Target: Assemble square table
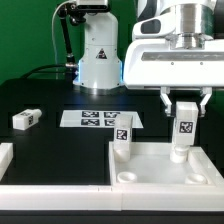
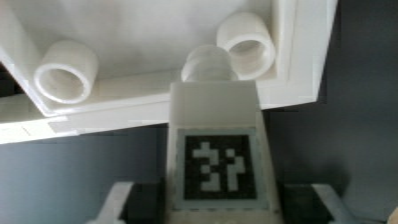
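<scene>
The square table slab is white with a raised rim and lies at the exterior view's right. My gripper is shut on a white tag-marked leg and holds it upright, with its lower end in the air. Another leg stands on the slab's far left corner. A loose leg block lies on the black table at the left. In the wrist view the held leg sits between my fingers. Its tip points at the slab, where two round sockets stand.
The marker board lies flat behind the slab, in front of the robot base. Long white border bars run along the front and the left edge of the table.
</scene>
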You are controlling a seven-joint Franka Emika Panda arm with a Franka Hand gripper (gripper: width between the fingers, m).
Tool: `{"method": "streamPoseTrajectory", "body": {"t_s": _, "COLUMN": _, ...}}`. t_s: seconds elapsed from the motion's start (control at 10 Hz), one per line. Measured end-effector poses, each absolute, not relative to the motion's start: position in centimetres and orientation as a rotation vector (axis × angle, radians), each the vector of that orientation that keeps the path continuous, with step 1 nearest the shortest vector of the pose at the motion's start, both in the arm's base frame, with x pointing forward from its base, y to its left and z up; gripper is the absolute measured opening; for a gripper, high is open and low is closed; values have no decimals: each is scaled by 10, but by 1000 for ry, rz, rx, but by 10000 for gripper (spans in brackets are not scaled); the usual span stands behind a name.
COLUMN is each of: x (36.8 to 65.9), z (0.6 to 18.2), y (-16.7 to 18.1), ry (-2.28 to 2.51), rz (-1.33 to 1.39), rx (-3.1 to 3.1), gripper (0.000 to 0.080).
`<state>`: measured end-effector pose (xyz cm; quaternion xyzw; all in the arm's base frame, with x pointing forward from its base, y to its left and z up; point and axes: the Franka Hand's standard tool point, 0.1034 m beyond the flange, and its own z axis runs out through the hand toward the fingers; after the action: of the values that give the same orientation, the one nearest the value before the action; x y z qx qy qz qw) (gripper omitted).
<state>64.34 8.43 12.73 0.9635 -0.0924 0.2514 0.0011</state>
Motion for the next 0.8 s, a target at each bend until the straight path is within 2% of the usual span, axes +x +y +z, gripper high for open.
{"method": "streamPoseTrajectory", "body": {"t_s": 0.1, "x": 643, "z": 127, "y": 85, "ry": -287, "rz": 793, "rx": 3024, "gripper": 290}}
{"method": "streamPoseTrajectory", "body": {"t_s": 0.4, "x": 653, "z": 112, "y": 122, "ry": -201, "rz": 882, "rx": 2999, "gripper": 290}}
{"method": "streamPoseTrajectory", "body": {"t_s": 0.6, "x": 652, "z": 99, "y": 117, "ry": -198, "rz": 874, "rx": 2989, "gripper": 290}}
{"method": "streamPoseTrajectory", "body": {"t_s": 0.8, "x": 653, "z": 97, "y": 110, "ry": -169, "rz": 868, "rx": 2978, "gripper": 290}}
